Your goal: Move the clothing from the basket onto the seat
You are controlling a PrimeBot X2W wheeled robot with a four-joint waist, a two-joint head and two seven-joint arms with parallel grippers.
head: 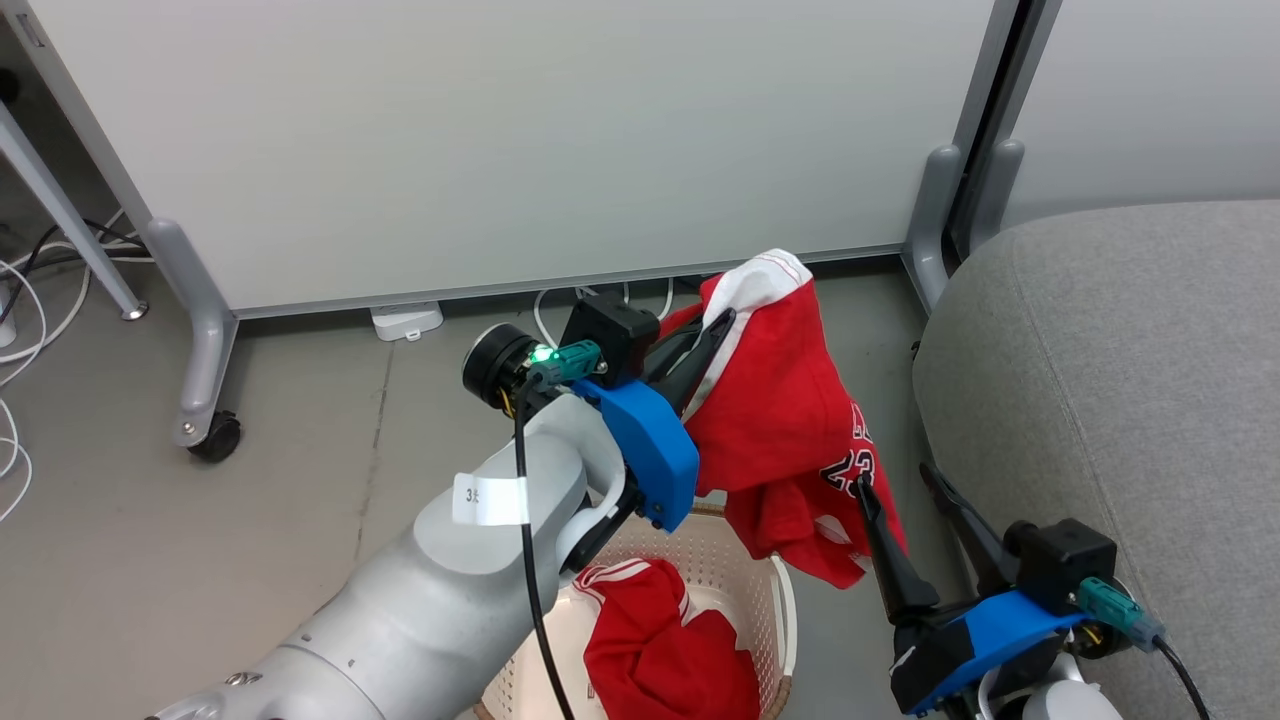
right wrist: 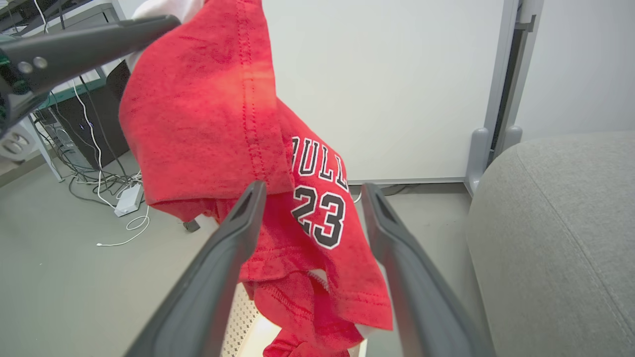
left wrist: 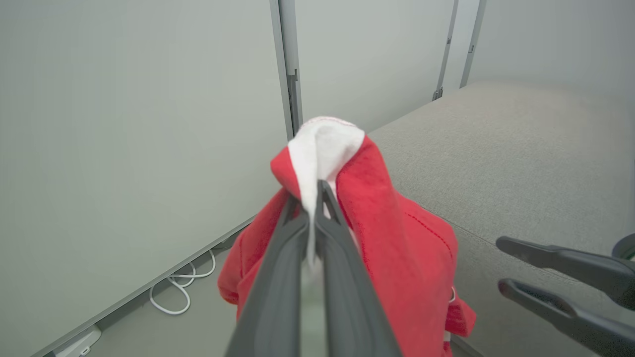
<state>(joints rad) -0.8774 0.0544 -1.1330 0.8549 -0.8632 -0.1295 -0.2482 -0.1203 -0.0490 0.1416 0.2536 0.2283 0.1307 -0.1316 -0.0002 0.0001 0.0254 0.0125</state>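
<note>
**Left hand (head: 715, 330) holds the red jersey (head: 790, 400) up over the basket (head: 730, 560); right hand (head: 893, 480) stands open beside it.**

The jersey reads "BULL", cut off by a fold, with "23" below in black edged white. A white tag (head: 490, 498) on the left forearm (head: 430, 600) shows a "3"; the rest is unreadable. The left hand's fingers are pinched shut on the white trim at the garment's top, and the cloth hangs free above the basket's rim. A second red garment (head: 660, 640) with white stripes lies inside the basket. The right hand's fingers are spread wide close to the hanging hem. The grey seat (head: 1120, 380) lies to the right, its rounded edge near the jersey, with a strip of grey floor (head: 300, 450) between. Behind stand pale partition panels (head: 500, 130), with white cables (head: 20, 330) and a power strip (head: 405, 320) at their foot.
</note>
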